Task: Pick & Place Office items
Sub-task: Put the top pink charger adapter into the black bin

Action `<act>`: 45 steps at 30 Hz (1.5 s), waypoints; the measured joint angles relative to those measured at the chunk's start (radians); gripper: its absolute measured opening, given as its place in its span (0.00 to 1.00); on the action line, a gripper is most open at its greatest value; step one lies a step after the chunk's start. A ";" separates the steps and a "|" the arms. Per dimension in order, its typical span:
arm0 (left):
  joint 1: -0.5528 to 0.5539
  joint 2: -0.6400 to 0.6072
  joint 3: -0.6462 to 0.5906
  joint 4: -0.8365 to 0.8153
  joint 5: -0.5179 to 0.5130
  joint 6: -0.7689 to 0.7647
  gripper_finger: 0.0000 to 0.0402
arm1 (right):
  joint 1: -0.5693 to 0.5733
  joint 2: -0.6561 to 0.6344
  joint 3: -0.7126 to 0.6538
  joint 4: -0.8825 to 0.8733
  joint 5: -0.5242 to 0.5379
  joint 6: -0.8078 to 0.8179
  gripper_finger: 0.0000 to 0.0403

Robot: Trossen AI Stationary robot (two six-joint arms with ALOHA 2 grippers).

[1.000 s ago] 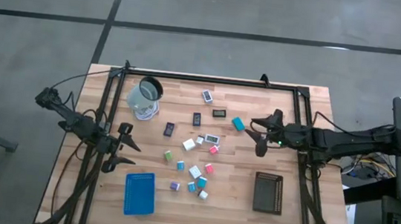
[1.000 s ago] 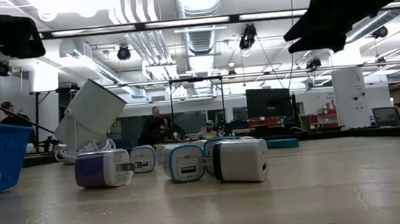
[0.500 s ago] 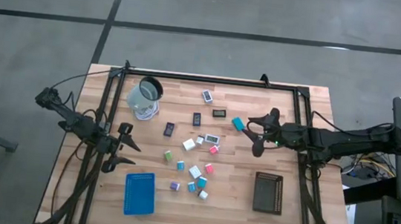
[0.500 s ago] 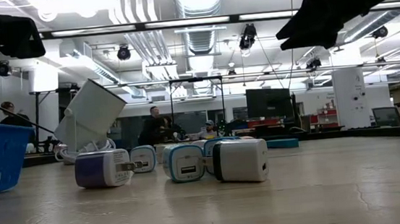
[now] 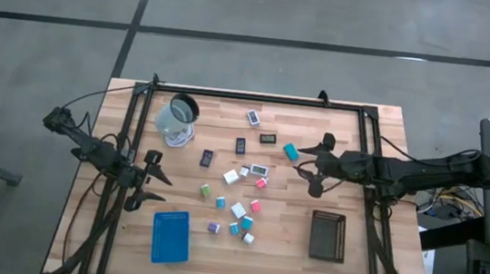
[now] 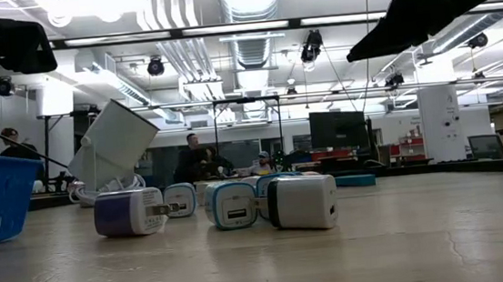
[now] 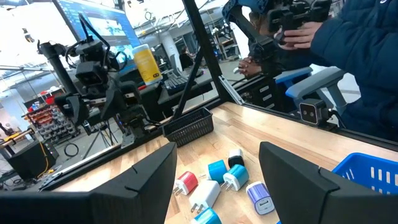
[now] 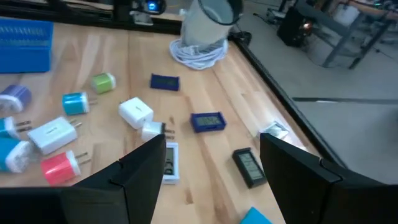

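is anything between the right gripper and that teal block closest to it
Nothing visible does. In the high view the right gripper, fingers open, sits just beside the teal block, with only bare table between them. The nearest other piece, a flat dark rectangle, lies beyond the block.

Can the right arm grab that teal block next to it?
Probably yes. The right gripper is open and sits just beside the teal block, with bare wood between them. The closest other piece, a small dark rectangle, lies clear on the block's far side.
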 joint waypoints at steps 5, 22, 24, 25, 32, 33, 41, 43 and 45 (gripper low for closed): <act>0.000 0.000 0.000 0.000 0.000 0.000 0.58 | 0.000 0.024 0.000 0.010 -0.004 -0.020 0.62; 0.000 0.000 0.000 0.000 0.000 0.000 0.58 | 0.002 0.130 -0.001 0.129 -0.076 -0.244 0.62; 0.000 0.000 0.000 0.000 0.000 0.000 0.58 | 0.002 0.135 -0.001 0.134 -0.077 -0.246 0.62; 0.000 0.000 0.000 0.000 0.000 0.000 0.58 | 0.002 0.136 -0.001 0.137 -0.079 -0.254 0.62; 0.000 0.000 0.000 0.000 0.000 0.000 0.58 | 0.002 0.165 0.010 0.154 -0.206 -0.421 0.62; 0.000 0.000 0.000 0.000 0.000 0.000 0.58 | -0.001 0.172 0.019 0.145 -0.207 -0.421 0.62; 0.000 0.000 0.000 0.000 0.000 0.000 0.58 | -0.041 0.270 0.157 -0.058 -0.280 -0.409 0.62; 0.000 0.000 0.000 0.000 0.000 0.000 0.58 | -0.057 0.311 0.200 -0.113 -0.284 -0.401 0.62; 0.000 0.000 0.000 0.000 0.000 0.000 0.58 | -0.077 0.354 0.235 -0.169 -0.308 -0.385 0.62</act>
